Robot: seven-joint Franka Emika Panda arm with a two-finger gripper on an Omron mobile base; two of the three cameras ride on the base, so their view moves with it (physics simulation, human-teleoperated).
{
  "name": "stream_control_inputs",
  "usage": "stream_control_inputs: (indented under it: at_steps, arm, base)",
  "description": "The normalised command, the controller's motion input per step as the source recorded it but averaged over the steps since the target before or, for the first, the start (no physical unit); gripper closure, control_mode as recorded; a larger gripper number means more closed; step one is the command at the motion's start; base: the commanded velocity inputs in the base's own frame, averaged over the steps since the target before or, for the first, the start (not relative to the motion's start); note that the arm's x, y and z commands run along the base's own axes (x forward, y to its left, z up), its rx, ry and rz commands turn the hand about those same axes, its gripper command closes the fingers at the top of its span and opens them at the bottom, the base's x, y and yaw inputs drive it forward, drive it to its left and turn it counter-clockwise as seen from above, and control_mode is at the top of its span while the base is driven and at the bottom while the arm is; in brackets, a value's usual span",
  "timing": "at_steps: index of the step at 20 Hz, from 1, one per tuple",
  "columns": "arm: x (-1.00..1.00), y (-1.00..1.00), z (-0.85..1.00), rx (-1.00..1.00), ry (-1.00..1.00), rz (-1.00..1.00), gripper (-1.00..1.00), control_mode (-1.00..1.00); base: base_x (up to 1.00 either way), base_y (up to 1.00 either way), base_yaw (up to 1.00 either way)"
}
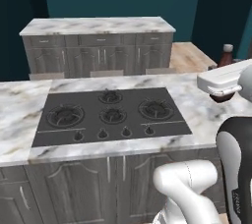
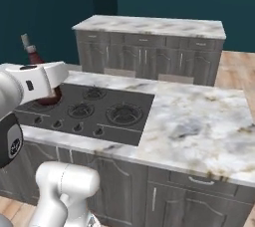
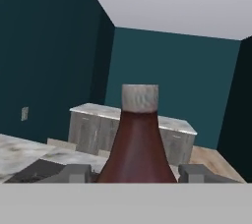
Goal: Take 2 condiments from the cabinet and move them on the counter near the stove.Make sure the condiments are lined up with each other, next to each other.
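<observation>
From my remote station, the hand camera puts the dark red-brown bottle (image 3: 137,144) upright between the two grey fingertips (image 3: 73,173) of the gripper (image 3: 136,174), one tip flanking each side of its body. The tips sit tight against the bottle's flanks, and I read the jaws as clamped on it. Its pale cap (image 3: 140,97) stands against the teal wall, with the far island cabinets behind it.

In the left base view, the bottle (image 1: 226,56) shows beside the white hand, at the right edge of the frame, over the marble counter (image 1: 19,115) to the right of the black stove (image 1: 110,115). The hand covers the bottle's middle, and I cannot tell whether it rests on the slab or hangs just above it.

In the right base view, the same bottle (image 2: 36,59) appears behind the white forearm at the left edge, its lower part showing dark red beneath the arm near the stove (image 2: 94,111). A wide bare stretch of the counter (image 2: 199,121) runs to the right of the burners.
</observation>
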Motion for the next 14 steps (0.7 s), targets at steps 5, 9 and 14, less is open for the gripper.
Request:
stream_control_inputs:
  at_steps: [5,9,14]
  arm:
    - [0.00,0.00,0.00,0.00,0.00,0.00,1.00,1.00]
    - [0.00,0.00,0.00,0.00,0.00,0.00,1.00,1.00]
    - [0.00,0.00,0.00,0.00,0.00,0.00,1.00,1.00]
  base:
    - [0.65,-0.07,0.00]
    - [0.34,0.00,-0.01]
    - [0.02,0.00,0.00]
